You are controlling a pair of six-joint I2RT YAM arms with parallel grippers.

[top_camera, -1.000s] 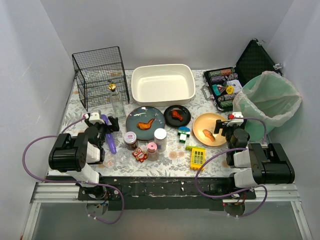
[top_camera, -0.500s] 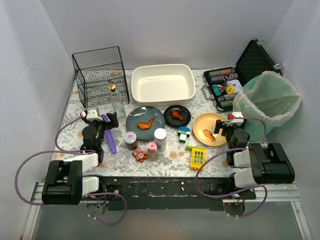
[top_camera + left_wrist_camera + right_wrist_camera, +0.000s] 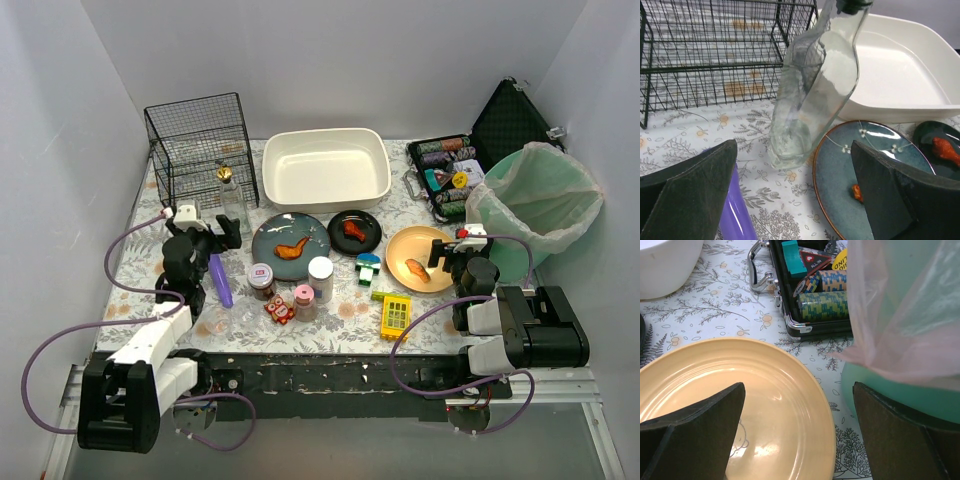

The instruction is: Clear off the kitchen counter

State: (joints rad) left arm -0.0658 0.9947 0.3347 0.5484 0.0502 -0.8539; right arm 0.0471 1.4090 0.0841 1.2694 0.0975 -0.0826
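The kitchen counter carries a clear glass bottle, a blue plate and a black plate with orange food, a yellow plate, small jars and toys. My left gripper stands open just short of the bottle, with a purple object by its left finger and the blue plate under its right finger. My right gripper hangs open over the yellow plate's right rim. Neither holds anything.
A wire basket stands at the back left and a white basin at the back middle. An open case of poker chips lies at the back right. A green bin with a plastic liner stands close to the right gripper.
My left arm has risen, lifting its gripper higher above the counter. The right arm has not moved.
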